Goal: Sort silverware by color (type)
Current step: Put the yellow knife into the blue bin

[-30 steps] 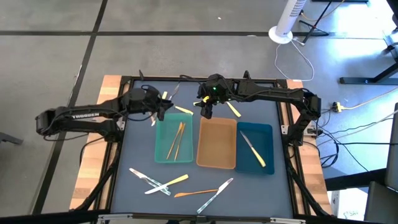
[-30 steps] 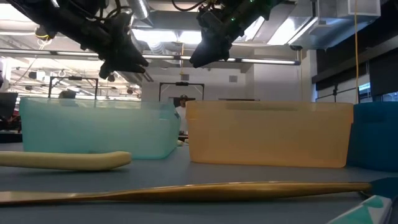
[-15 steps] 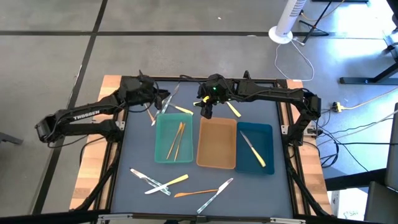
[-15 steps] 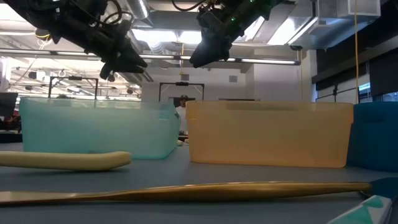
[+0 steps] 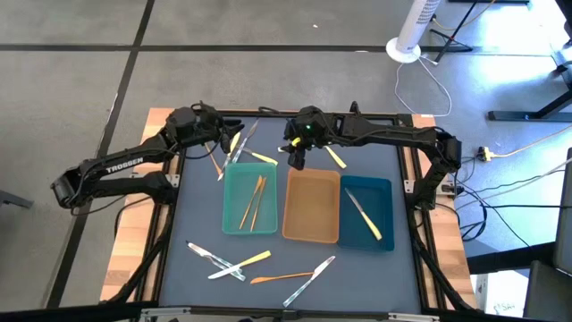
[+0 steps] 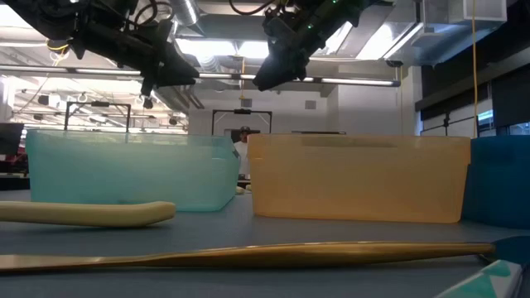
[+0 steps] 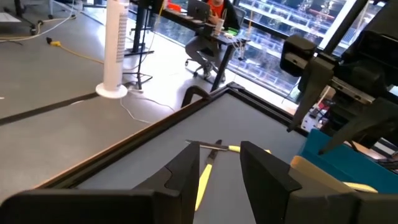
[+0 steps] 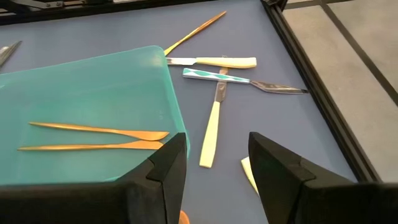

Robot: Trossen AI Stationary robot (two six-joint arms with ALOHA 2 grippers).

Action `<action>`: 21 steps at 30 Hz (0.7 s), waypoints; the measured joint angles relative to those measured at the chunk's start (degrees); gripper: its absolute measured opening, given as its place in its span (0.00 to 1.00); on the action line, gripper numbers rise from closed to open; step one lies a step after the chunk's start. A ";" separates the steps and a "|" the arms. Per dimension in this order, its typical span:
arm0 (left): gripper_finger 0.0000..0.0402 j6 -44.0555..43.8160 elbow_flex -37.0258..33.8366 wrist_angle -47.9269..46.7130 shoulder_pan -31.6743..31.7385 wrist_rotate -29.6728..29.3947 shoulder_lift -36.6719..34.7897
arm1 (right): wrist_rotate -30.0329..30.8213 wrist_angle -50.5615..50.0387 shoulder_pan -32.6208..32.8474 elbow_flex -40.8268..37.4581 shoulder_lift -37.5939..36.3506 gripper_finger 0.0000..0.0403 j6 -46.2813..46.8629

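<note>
Blue-grey table (image 5: 192, 268) on a wooden base, grey floor around it. Near edge: loose silverware (image 5: 259, 266), gold, silver and yellow-handled. Midway: teal tray (image 5: 231, 219) with two gold pieces (image 5: 254, 202), empty tan tray (image 5: 310, 207), blue tray (image 5: 380, 199) with one yellow-handled piece. Far edge: more utensils; left tool (image 5: 234, 143) and right tool (image 5: 298, 158) hover there, fingers parted, empty.
</note>
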 joint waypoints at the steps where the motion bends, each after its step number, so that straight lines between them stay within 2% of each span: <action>1: 0.27 0.00 0.00 0.00 0.00 0.00 0.00 | -0.01 0.00 0.00 0.00 0.00 0.40 0.01; 6: 0.27 -0.01 0.00 0.00 -0.02 0.14 0.00 | -0.28 -0.04 0.00 0.00 0.00 0.43 0.02; 15: 0.27 0.02 0.00 0.00 -0.22 1.07 0.00 | -0.98 -0.05 0.02 0.00 0.00 0.69 -0.15; 21: 0.27 0.02 0.00 0.00 -0.57 1.07 0.00 | -0.90 -0.04 0.02 0.00 0.00 0.77 -0.57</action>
